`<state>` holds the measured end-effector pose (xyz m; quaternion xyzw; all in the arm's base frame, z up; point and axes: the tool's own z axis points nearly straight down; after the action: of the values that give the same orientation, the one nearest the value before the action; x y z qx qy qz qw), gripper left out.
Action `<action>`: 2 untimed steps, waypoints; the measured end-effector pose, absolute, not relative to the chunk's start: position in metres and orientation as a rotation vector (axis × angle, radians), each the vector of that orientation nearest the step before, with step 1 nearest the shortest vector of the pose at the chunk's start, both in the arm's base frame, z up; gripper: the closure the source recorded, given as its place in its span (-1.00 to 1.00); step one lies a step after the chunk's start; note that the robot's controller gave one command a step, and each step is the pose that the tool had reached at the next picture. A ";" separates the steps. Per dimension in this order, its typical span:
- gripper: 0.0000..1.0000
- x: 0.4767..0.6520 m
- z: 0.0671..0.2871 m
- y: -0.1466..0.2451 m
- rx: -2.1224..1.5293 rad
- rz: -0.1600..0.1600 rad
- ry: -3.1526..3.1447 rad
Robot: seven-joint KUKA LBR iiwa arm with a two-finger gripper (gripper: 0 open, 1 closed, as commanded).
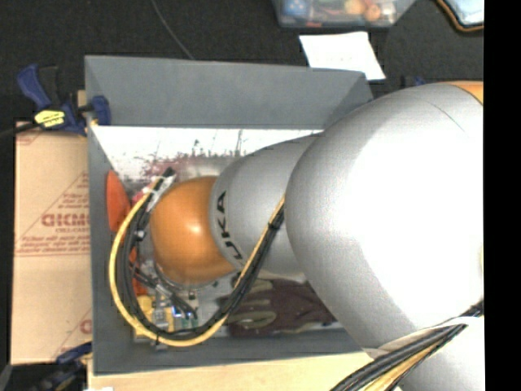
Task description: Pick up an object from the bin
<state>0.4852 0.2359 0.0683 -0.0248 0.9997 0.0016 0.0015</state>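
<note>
The bin (220,104) is largely covered by the arm (366,218), whose orange wrist cover (183,230) is taken as the landmark. The gripper (167,300) is seen just below that cover, ringed by yellow and black cables (122,251); whether it is released or clenched cannot be told. An orange-red thing (116,202) is seen just left of the cover, against the bin's left wall. A dark maroon, crumpled thing (285,304) lies below and right of the cover. Which of them lies under the gripper cannot be told.

The silver arm (366,218) is reaching into the grey bin (220,96). An orange thing (116,202) is lying at the left wall, a brown one (285,308) by the near wall.
</note>
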 end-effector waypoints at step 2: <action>-1.00 0.489 0.072 0.236 -0.028 0.006 3.134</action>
<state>0.4889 0.2359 0.0718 -0.0091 1.0000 0.0019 0.0036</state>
